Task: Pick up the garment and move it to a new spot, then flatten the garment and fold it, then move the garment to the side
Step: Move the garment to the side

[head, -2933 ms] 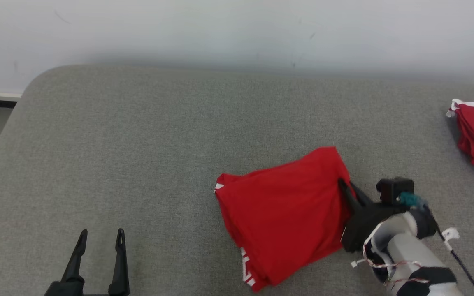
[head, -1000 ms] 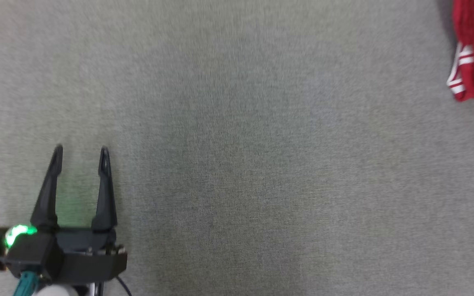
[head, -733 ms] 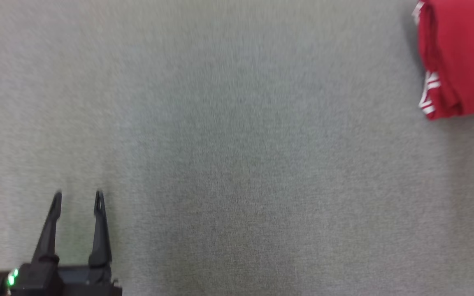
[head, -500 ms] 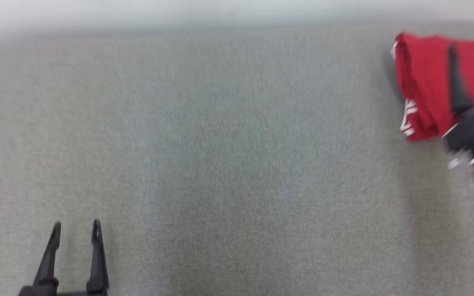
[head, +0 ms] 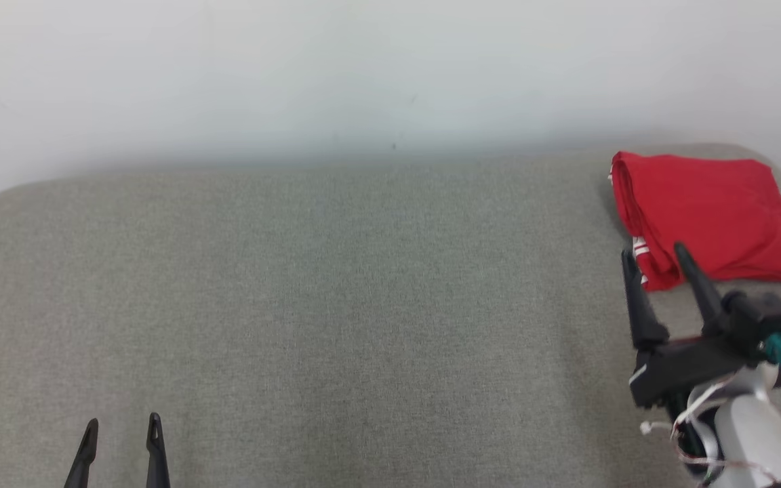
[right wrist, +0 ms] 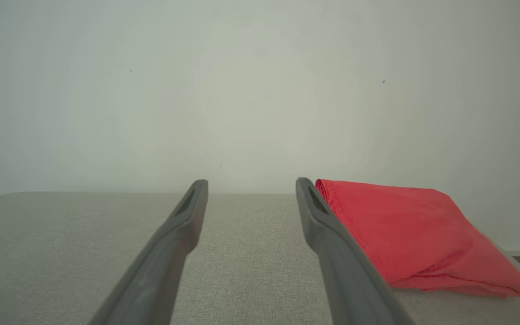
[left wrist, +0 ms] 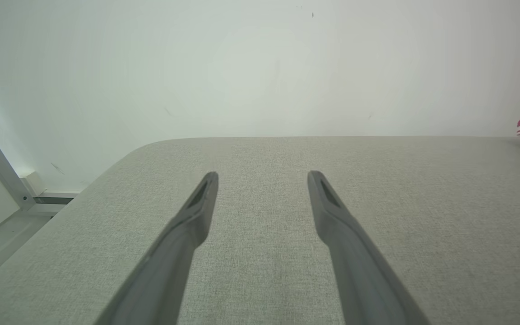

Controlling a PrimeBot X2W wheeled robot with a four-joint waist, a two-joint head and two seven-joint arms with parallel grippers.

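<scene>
Head view: you see the folded red garment lying at the far right corner of the grey padded surface, just beyond the tips of your right gripper. Moments ago those fingers were against the garment's edge in the middle of the surface; now they stand spread with nothing between them, so the garment looks released. The camera has swung since then, so judge by the surface, not the frame. This suggests the move to the side is done and the task is at or near its end. One fingertip overlaps the garment's near edge; it is well above the garment and does not touch it. Beyond and right of the right fingers, the garment sits close to the rounded edge and the pale wall, with little room. Left of them the surface runs bare to your left gripper, its fingers also spread and holding nothing, with a rounded corner to their left.
</scene>
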